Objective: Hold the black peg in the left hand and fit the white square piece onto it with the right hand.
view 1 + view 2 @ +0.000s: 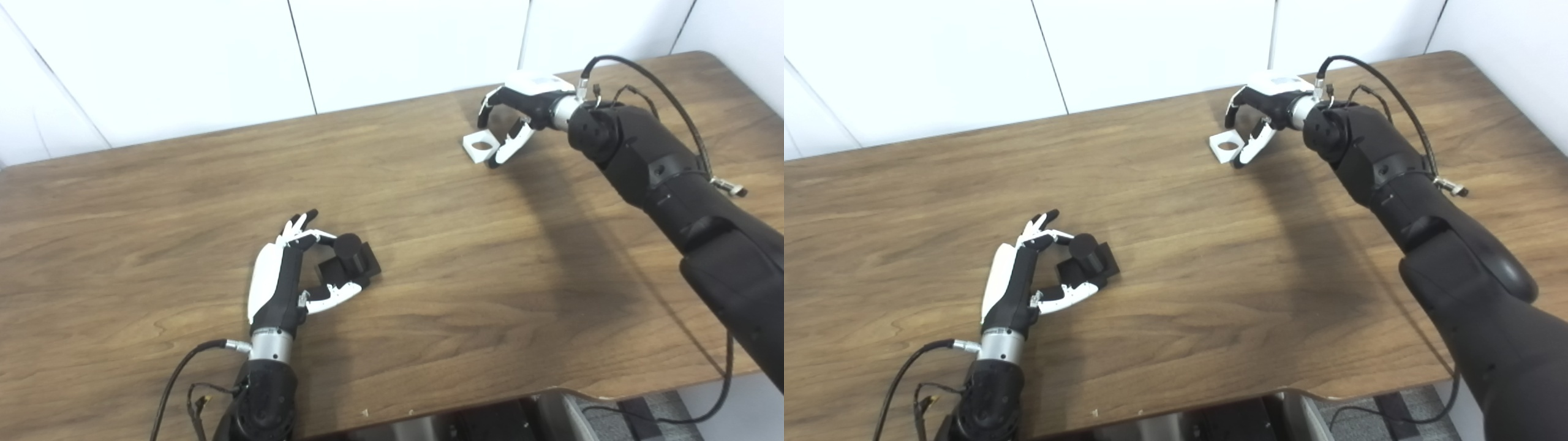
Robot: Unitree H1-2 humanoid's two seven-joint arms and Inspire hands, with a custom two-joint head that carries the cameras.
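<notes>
**Both hands engaged at their pieces**

The left hand [288, 278] is curling around the black peg [348, 257], fingers and thumb closing on it as it is sitting on the table [429, 257]. The right hand [520, 113] is about to grip the white square piece [479, 146] between fingers and thumb, well apart from the peg.

The left robot hand [288, 278] lies low with fingers curled in and thumb out beneath, while the right robot hand [520, 113], on a far-stretched arm, arches downward, fingers bent.
</notes>
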